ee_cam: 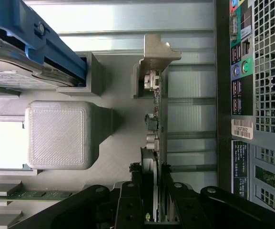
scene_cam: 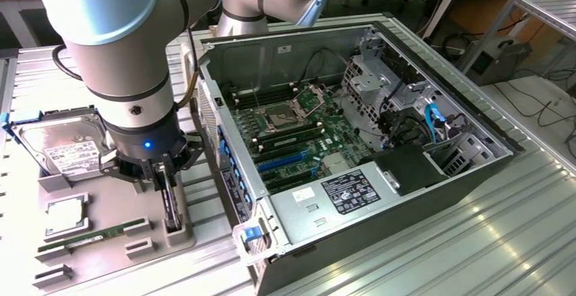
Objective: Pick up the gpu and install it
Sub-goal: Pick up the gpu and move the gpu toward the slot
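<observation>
Gripper (ee_cam: 151, 170): black two-finger tool at the end of the grey Universal Robots arm (scene_cam: 117, 53). Jaws are drawn in narrow and closed on both faces of the thin black card, near its end away from the bracket. In the exterior view the gripper (scene_cam: 166, 174) stands straight down over the card.

Thin flat black gpu card (ee_cam: 156, 119): standing on its long edge in a slot of the grey plastic fixture tray (ee_cam: 118, 95), with its silver metal end bracket (ee_cam: 156, 52) at the end farthest from the fingers. In the exterior view the gpu (scene_cam: 172, 210) sits at the tray's (scene_cam: 108, 195) edge nearest the computer, outside the case.

Also on the tray:
- a raised grey square block (ee_cam: 56, 133) just beside the card
- a square silver processor (scene_cam: 65, 215)
- a narrow green RAM stick (scene_cam: 94, 234)
- a silver hard drive with a white label (scene_cam: 59, 144), at the far end

Open black tower computer case (scene_cam: 468, 174): lying on its side on the ribbed metal table (scene_cam: 504, 242), to the exterior view's right of the tray. The green motherboard (scene_cam: 297, 134) is exposed.
</observation>
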Controlling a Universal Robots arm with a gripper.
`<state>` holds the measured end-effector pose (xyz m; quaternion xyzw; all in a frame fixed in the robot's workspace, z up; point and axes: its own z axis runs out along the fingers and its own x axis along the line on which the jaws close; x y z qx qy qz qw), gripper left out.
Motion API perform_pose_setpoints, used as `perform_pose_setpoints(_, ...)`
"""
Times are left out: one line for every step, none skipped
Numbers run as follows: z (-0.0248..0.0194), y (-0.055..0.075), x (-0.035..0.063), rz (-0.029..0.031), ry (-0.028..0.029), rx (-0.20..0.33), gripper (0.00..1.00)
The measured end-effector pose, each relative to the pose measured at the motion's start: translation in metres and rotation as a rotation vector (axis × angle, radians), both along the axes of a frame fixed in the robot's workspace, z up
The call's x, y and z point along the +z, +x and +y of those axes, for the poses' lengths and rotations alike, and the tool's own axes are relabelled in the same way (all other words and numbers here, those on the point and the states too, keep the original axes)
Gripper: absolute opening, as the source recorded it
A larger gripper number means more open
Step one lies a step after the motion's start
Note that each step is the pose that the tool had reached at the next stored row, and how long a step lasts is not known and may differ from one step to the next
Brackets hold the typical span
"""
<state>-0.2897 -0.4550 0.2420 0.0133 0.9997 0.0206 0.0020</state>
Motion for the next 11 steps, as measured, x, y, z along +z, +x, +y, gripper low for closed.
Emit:
perform_pose_setpoints(0.0, 0.0, 0.0, 0.0, 0.0, 0.0, 0.26)
perform_pose_setpoints(0.0, 0.0, 0.0, 0.0, 0.0, 0.0, 0.26)
perform_pose_setpoints(0.0, 0.0, 0.0, -0.0001, 0.0, 0.0, 0.26)
perform_pose_setpoints(0.0, 0.0, 0.0, 0.0, 0.0, 0.0, 0.26)
perform_pose_setpoints(0.0, 0.0, 0.0, -0.0001, 0.0, 0.0, 0.26)
perform_pose_setpoints(0.0, 0.0, 0.0, 0.0, 0.0, 0.0, 0.26)
perform_pose_setpoints(0.0, 0.0, 0.0, 0.0, 0.0, 0.0, 0.26)
perform_pose_setpoints(0.0, 0.0, 0.0, -0.0001, 0.0001, 0.0, 0.26)
perform_pose_setpoints(0.0, 0.0, 0.0, 0.0, 0.0, 0.0, 0.26)
perform_pose_setpoints(0.0, 0.0, 0.0, 0.0, 0.0, 0.0, 0.26)
perform_pose_setpoints(0.0, 0.0, 0.0, 0.0, 0.0, 0.0, 0.26)
